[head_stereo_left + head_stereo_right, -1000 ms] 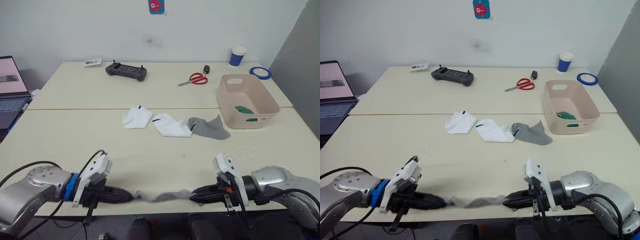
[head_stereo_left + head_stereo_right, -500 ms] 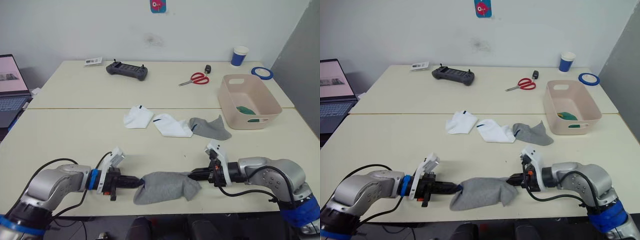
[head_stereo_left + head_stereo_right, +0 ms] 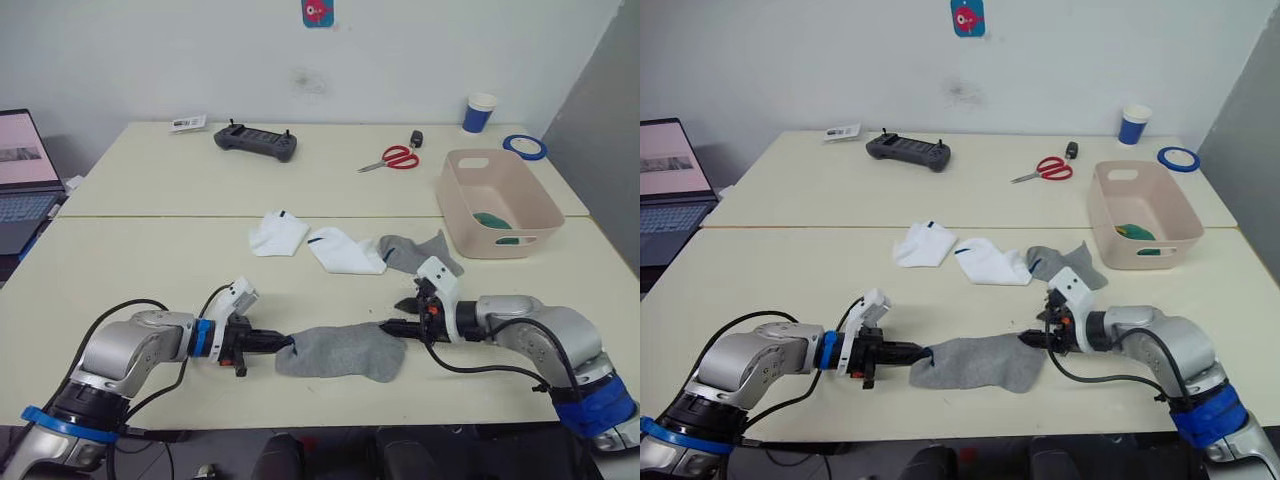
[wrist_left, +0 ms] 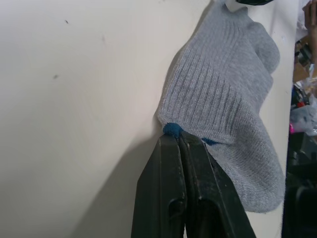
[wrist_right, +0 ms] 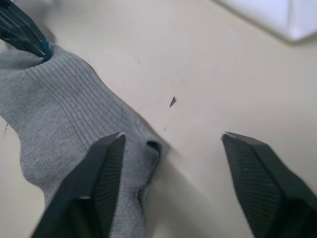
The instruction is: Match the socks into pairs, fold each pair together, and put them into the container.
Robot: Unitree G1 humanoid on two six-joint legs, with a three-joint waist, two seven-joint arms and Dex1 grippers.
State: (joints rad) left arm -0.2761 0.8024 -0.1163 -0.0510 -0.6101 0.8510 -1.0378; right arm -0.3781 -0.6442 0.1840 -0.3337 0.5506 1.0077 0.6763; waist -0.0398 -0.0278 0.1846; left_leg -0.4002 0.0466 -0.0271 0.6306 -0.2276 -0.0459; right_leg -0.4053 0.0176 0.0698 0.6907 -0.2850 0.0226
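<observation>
A grey sock lies flat on the near table, between my two grippers. The left gripper is shut on its cuff, and the pinch shows at the blue cuff mark. At the sock's other end the right gripper stands open, one finger resting on the fabric. Further back lie two white socks and another grey sock. The pink container stands at the right with a green sock inside.
On the far table lie red scissors, a black controller, a blue cup, a blue tape roll and a small black object. A laptop sits off the left edge.
The right gripper has opened and let go of the grey sock. Both arms carried the sock from the table's front edge further in, where it now lies spread flat.
</observation>
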